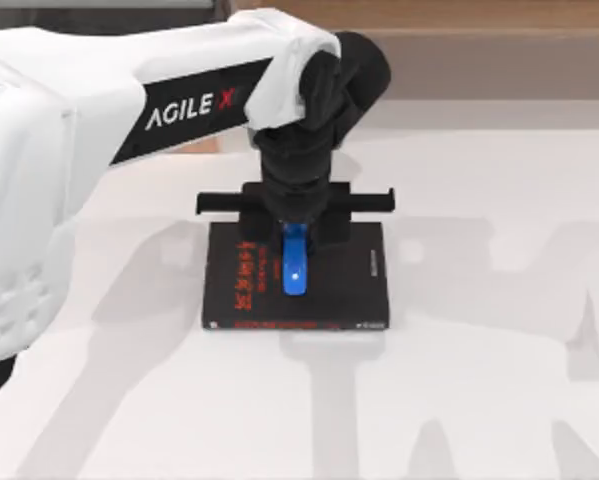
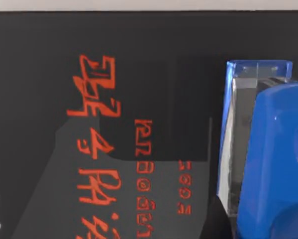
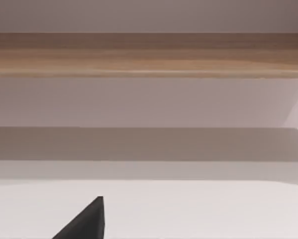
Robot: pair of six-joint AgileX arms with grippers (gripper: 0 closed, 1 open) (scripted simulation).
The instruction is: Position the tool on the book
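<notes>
Left side first: your left arm reaches in from the table's left, and its left gripper [image 1: 295, 232] hangs over the far part of the book [image 1: 359, 290], at table centre. The tool [image 1: 295, 268] stands out of it toward the near edge, over the black cover beside the red lettering [image 1: 247, 275]. Fingers appear pinched on the tool's far end; I cannot tell whether it rests on the cover. Lower it flat and confirm contact before you release. Keep it centred, clear of the book's edges. Right arm: parked, fingers' state undeterminable.
</notes>
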